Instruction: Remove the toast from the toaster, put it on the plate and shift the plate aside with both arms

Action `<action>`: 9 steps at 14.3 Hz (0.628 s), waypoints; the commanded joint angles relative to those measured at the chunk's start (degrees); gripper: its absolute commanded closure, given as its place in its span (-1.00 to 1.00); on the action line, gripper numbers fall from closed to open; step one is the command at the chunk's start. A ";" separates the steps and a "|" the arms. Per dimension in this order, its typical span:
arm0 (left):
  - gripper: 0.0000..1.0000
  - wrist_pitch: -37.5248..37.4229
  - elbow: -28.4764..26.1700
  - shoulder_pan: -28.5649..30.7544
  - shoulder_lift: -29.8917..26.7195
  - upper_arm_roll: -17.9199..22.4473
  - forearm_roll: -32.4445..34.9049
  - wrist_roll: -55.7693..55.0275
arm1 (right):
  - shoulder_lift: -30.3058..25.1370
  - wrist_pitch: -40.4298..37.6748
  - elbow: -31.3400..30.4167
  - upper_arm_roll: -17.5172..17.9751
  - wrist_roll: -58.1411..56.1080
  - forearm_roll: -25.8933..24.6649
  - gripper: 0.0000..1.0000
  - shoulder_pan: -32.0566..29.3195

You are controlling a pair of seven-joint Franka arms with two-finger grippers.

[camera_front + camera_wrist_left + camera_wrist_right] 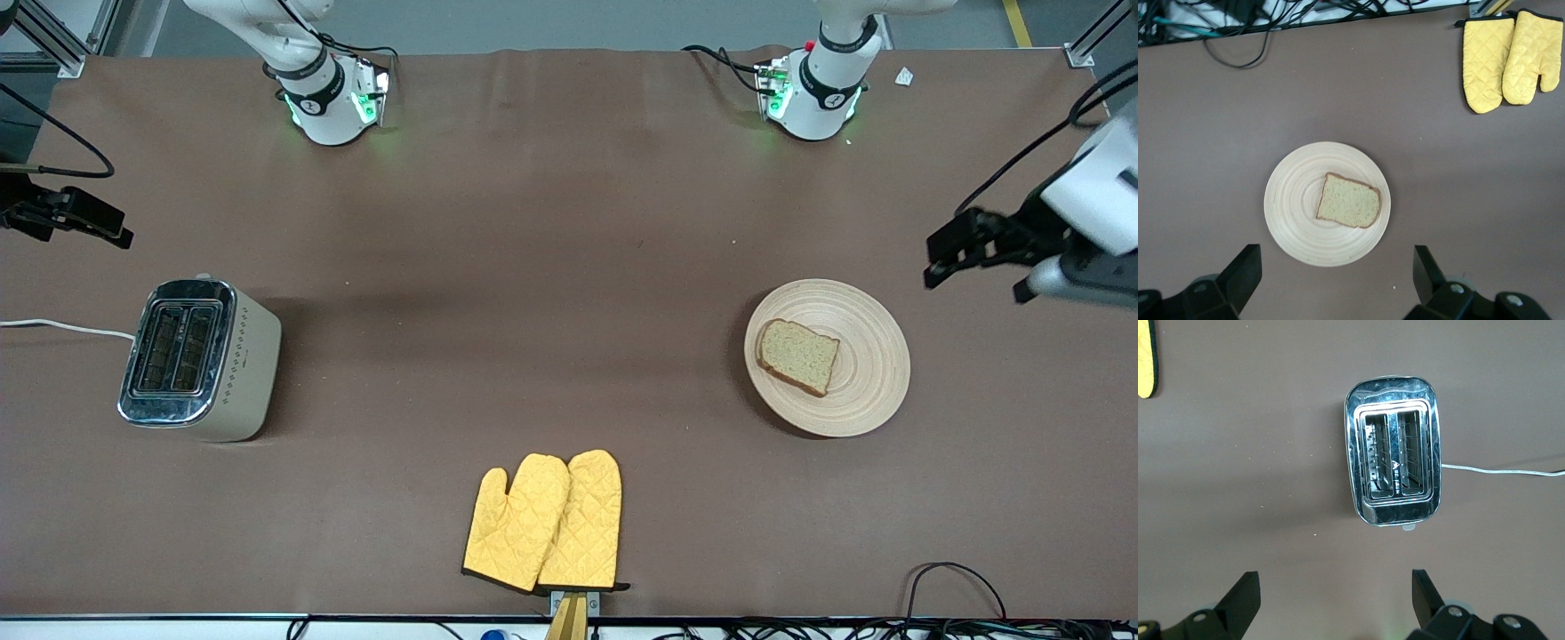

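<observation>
Brown table mat is lying flat under both my arms, the toast (798, 356) already resting on the wooden plate (867, 391).

If the plate is needing another nudge, I am planning to push low at its rim so the slice stays put. My left gripper (956, 252) is hovering spread wide and empty just past the plate, toward the left arm's end; my right gripper (76, 218), equally spread and empty, is waiting up beside the empty toaster (203, 360), well apart from the plate.

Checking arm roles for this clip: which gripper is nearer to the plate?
Left. The left gripper, open, hangs near the plate holding the toast, at the left arm's end. The right gripper, open, hangs near the toaster.
</observation>
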 commanded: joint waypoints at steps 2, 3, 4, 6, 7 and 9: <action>-1.00 12.09 -27.24 0.04 -18.66 -0.11 1.35 -5.07 | -1.01 -0.21 -0.99 0.60 -0.15 0.25 -1.00 -0.64; -1.00 14.21 -31.22 -0.05 -20.26 -0.20 1.35 -6.39 | -1.01 -0.12 -0.99 0.60 -0.15 0.25 -1.00 -0.55; -1.00 13.97 -31.52 0.04 -20.19 -0.20 1.35 -6.66 | -1.01 -0.03 -0.99 0.60 -0.24 0.25 -1.00 -0.55; -1.00 11.36 -26.37 0.21 -17.23 0.41 0.56 -6.66 | -1.01 0.32 -0.91 0.68 -0.15 0.08 -1.00 -0.29; -1.00 7.59 -21.98 0.13 -15.12 0.42 0.65 -6.66 | -1.01 0.15 -0.91 0.68 -0.15 0.16 -1.00 -0.11; -1.00 0.47 -14.15 0.13 -10.72 0.42 1.44 -6.49 | -1.01 0.06 -0.91 0.68 -0.15 0.34 -1.00 -0.02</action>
